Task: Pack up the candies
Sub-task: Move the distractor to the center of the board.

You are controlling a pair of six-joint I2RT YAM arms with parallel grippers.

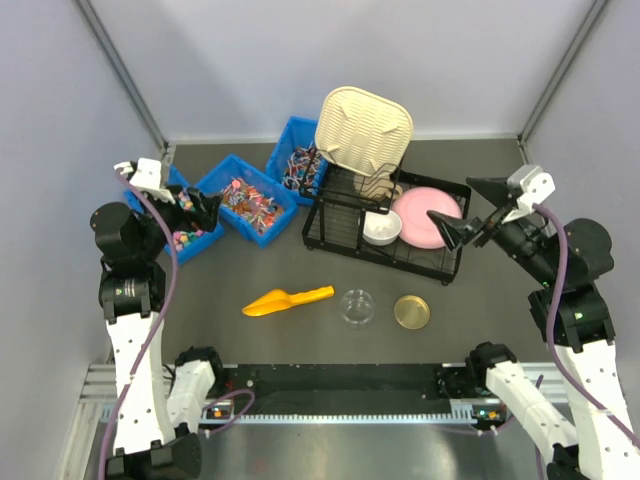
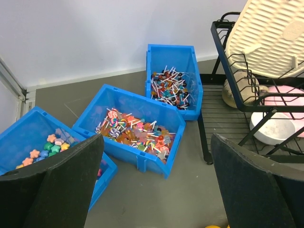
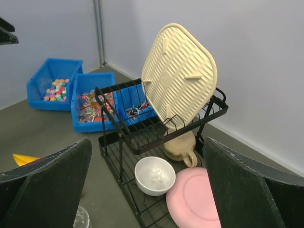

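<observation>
The candies (image 1: 250, 200) are tiny mixed red, orange and pink sweets filling the middle blue bin (image 1: 268, 230); they also show in the left wrist view (image 2: 137, 133) and the right wrist view (image 3: 92, 107). A yellow scoop (image 1: 285, 299) lies on the table in front, beside a clear round jar (image 1: 358, 307) and its gold lid (image 1: 411, 311). My left gripper (image 1: 195, 210) hovers open and empty above the left bins (image 2: 156, 190). My right gripper (image 1: 470, 208) hovers open and empty over the dish rack (image 3: 147, 190).
A left blue bin (image 1: 195, 247) holds pastel sweets (image 2: 50, 145); a back blue bin (image 1: 290, 135) holds darker stick sweets (image 2: 168, 88). A black dish rack (image 1: 330, 235) holds a cream board (image 1: 362, 125), white bowl (image 1: 381, 228), pink plate (image 1: 425, 218) and mug (image 3: 180, 147).
</observation>
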